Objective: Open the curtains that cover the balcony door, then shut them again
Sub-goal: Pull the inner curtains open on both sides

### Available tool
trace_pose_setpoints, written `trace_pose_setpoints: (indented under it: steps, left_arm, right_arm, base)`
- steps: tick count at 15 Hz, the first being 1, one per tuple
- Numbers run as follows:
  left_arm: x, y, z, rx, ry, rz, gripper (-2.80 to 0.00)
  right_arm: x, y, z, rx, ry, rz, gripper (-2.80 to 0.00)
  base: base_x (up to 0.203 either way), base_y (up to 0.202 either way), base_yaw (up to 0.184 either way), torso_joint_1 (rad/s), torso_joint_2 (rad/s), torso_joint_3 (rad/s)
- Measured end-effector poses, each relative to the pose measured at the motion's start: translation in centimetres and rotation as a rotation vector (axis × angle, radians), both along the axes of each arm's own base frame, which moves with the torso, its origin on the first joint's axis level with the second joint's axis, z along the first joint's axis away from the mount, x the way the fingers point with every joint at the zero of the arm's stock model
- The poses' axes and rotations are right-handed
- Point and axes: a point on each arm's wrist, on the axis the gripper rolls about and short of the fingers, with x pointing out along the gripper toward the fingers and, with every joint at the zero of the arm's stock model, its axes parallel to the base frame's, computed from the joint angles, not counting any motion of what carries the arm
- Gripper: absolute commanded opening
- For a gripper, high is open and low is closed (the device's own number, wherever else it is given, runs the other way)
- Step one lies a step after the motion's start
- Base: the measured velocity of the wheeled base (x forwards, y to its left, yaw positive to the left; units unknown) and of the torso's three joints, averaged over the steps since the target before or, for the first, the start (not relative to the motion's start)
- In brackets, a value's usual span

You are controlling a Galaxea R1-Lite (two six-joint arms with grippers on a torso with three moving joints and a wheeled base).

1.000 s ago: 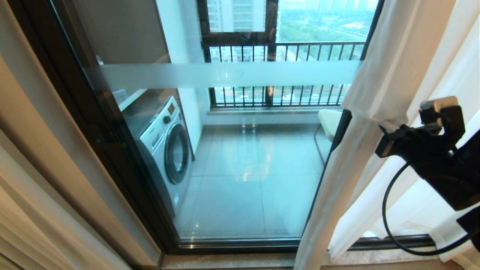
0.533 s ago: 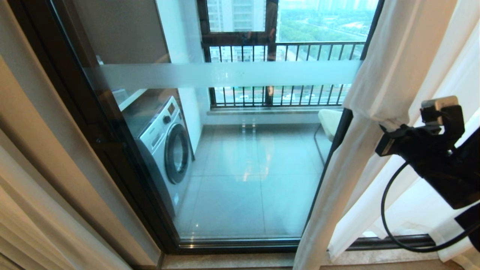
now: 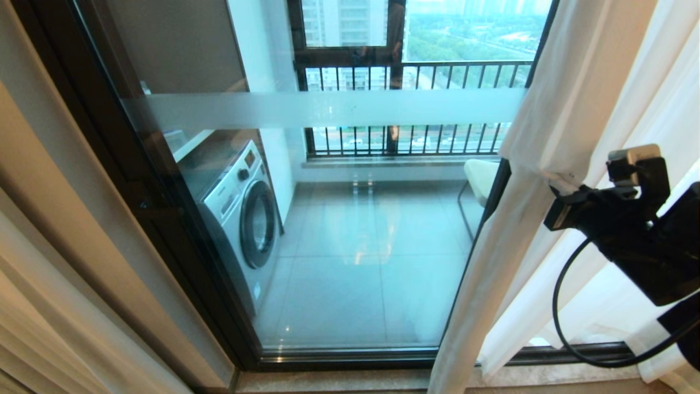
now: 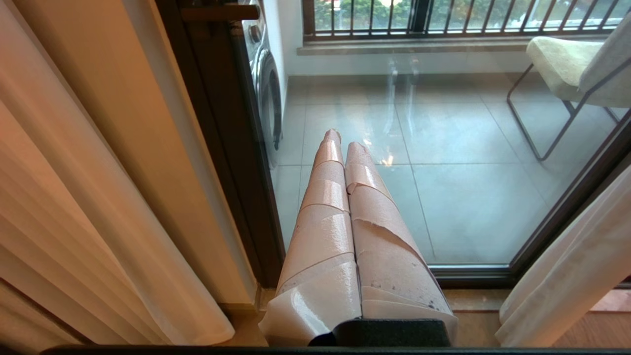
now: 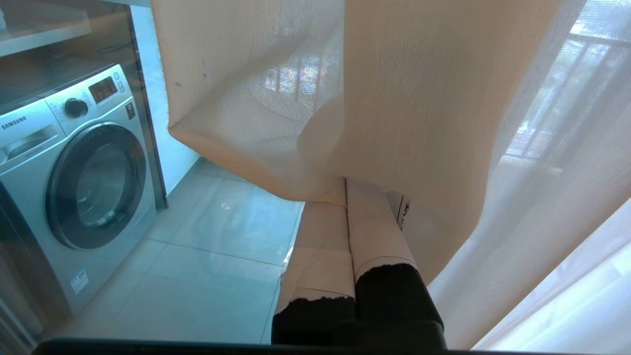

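My right gripper [image 5: 345, 190] has its two taped fingers [image 5: 323, 231] pressed together, and the tips go under a fold of the curtains [image 5: 394, 98], so I pinch the sheer white fabric between them. In the head view this gripper [image 3: 552, 183] sits at the right side, at the edge of the gathered curtains [image 3: 547, 137], with a black cable [image 3: 558, 306] looping below it. The tips themselves are hidden by the cloth in both views, so I cannot see how much fabric is caught.

My left gripper [image 4: 340, 138] is low, in front of the glass, with its fingers closed against each other and nothing between them. It touches nothing. It does not appear in the head view.

The curtains hang to the right of the balcony door [image 3: 328, 219], bunched into folds from my right gripper down to the sill, and most of the glass is uncovered. The upper part of the curtains is cut off by the picture edge. At the left side stand thicker beige drapes [image 3: 44, 284].

Behind the glass I see a washing machine [image 3: 240, 219] on the left, a tiled floor [image 3: 355, 262], part of a chair [image 3: 481, 178] half hidden by the curtains, and farther away a black railing [image 3: 410, 71].
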Motion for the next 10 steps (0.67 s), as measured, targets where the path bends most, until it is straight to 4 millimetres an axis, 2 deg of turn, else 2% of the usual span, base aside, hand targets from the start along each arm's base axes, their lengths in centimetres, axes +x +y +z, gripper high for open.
trace_pose_setpoints:
  steps: [10]
  left_arm:
    - [0.00,0.00,0.01,-0.002,-0.001,-0.001,-2.80]
  right_arm:
    - [0.48,-0.37,-0.30,0.004,-0.015,-0.012,-2.80]
  base:
    - [0.000,0.000,0.000,0.000,0.00,0.000]
